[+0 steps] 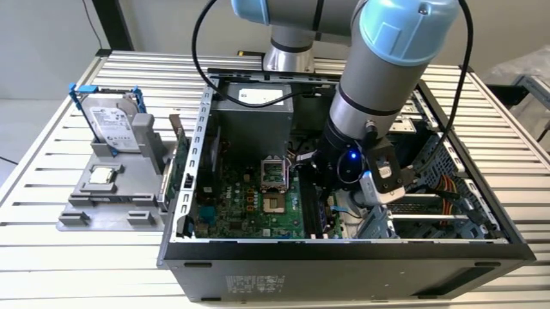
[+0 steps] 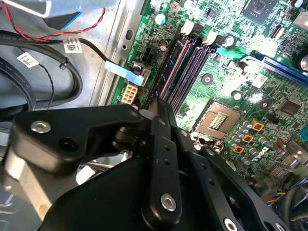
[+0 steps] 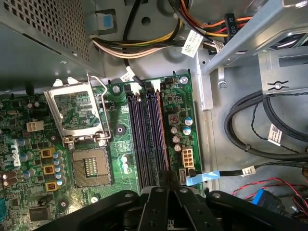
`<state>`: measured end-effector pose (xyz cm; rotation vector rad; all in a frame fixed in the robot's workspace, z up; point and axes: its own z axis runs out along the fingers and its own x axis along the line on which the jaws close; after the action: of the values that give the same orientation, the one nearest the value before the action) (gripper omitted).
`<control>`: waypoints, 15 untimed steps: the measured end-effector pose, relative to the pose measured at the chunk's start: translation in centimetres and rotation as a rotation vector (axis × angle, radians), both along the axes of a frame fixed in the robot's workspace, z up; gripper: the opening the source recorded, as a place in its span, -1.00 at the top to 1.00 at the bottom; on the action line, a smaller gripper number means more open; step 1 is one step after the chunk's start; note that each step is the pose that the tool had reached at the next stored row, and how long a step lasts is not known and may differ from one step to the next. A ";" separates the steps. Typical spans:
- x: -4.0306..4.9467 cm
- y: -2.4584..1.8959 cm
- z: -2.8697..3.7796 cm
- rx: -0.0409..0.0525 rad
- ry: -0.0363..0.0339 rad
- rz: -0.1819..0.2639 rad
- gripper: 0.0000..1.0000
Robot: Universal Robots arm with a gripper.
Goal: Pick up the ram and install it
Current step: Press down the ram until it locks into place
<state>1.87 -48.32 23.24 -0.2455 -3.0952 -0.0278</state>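
The ram [image 3: 161, 134] is a thin dark stick seen edge-on, with a brownish top edge. It stands lengthwise over the outermost of the black motherboard slots [image 3: 142, 134], beside a white connector. In the second wrist view the ram [image 2: 171, 70] runs from the slots' latches back to my fingertips. My gripper [image 3: 166, 177] [image 2: 159, 103] is shut on the stick's near end. Whether the stick is pressed home in the slot I cannot tell. In the exterior view my arm's wrist [image 1: 361, 161] reaches down into the open computer case [image 1: 344, 254] over the green motherboard [image 1: 249, 206].
The open processor socket [image 3: 89, 168] lies beside the slots. Black cable bundles [image 3: 269, 120] and yellow and orange wires [image 3: 144, 48] run along the case wall. Outside the case, a grey fixture [image 1: 112, 212] carries a blue-framed hard drive [image 1: 116, 122] and a small silver processor chip [image 1: 103, 174].
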 end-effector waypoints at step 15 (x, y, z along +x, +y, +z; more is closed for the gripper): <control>-0.02 0.00 1.63 0.0001 0.0000 0.000 1.00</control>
<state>1.84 -48.31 24.86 -0.2457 -3.0951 -0.0280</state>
